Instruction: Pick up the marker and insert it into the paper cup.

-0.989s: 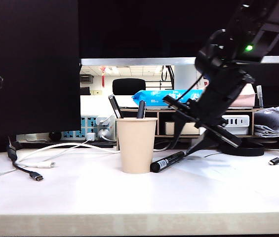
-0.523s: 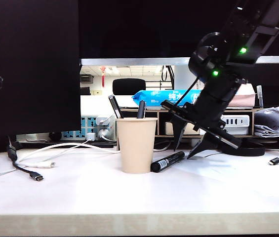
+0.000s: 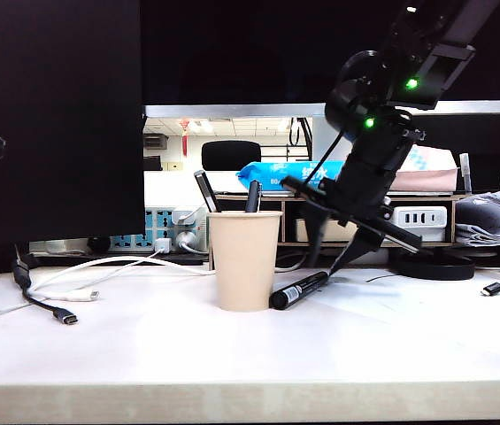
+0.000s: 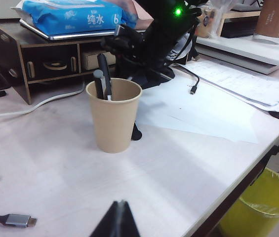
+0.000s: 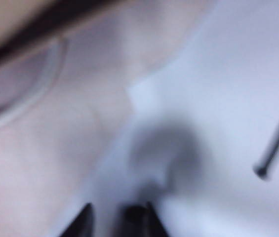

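On the pale worktop (image 3: 232, 354), the paper cup (image 3: 244, 259) is standing upright near the front, with two other pens sticking out of its mouth. Just beside its base, toward the right arm's side, the marker (image 3: 300, 289) is lying flat, not yet lifted. Its long axis is running from a capped end almost touching the cup's foot, back and away toward the right, with the white print facing the exterior camera.

The right claw (image 3: 331, 261) is reaching down over the far end of that barrel, fingers parted and straddling the marker's line, gripping nothing so far as the exterior view shows. Whether a fingertip is already touching the barrel cannot be told. The right wrist view is blurring heavily; only two dark fingertips (image 5: 85, 222) with a dark shape between them are showing, probably the marker's end.

The left claw (image 4: 117, 224) is staying raised and far off, well apart from cup and marker, its fingers pressed together and empty. So the right arm is plainly the nearer one, and the coming grasp seems to be turning on clenching across the barrel's width, not along it.

Farther back, a wooden shelf (image 3: 294, 228) is carrying a blue wipes pack (image 3: 285, 174).
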`<state>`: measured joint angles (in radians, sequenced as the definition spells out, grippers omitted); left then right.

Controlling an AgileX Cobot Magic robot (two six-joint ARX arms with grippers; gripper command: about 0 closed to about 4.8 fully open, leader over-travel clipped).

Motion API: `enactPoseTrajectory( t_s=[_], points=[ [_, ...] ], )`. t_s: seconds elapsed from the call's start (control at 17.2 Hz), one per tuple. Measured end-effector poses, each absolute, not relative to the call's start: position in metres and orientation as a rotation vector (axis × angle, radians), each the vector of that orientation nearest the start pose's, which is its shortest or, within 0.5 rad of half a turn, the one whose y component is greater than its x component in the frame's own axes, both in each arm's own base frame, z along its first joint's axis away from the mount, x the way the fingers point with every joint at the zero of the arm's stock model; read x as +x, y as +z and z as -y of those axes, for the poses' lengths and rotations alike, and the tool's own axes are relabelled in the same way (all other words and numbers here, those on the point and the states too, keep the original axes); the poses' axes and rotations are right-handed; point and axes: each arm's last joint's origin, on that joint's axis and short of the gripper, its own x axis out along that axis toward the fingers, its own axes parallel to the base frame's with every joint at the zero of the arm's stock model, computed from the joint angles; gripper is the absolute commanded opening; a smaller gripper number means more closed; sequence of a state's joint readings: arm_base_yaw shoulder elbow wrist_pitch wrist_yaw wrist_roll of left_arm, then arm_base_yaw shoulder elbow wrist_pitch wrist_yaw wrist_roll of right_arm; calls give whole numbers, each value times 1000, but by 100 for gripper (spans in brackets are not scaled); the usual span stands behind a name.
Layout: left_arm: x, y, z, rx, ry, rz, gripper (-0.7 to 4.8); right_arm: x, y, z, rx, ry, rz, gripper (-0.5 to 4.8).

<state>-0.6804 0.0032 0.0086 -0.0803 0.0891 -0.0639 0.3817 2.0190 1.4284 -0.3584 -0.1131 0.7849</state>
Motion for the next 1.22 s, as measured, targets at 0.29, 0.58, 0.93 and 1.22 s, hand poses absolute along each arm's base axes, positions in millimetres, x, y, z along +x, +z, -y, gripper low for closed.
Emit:
enactPoseTrajectory(
  t_s=[0.29,0.58,0.93,1.22],
  points=[
    [74,158,63,-38,-766,-98,-6,391,173,-162,545,44,-1115,135],
    [74,158,63,-38,-766,-98,-5,391,173,-162,539,33,-1108,135],
    [74,158,63,-38,-766,-98,-6,391,174,-163,535,33,-1101,112],
    [74,158,63,-38,-766,-98,-6,391,173,-164,531,33,-1097,113]
  ],
)
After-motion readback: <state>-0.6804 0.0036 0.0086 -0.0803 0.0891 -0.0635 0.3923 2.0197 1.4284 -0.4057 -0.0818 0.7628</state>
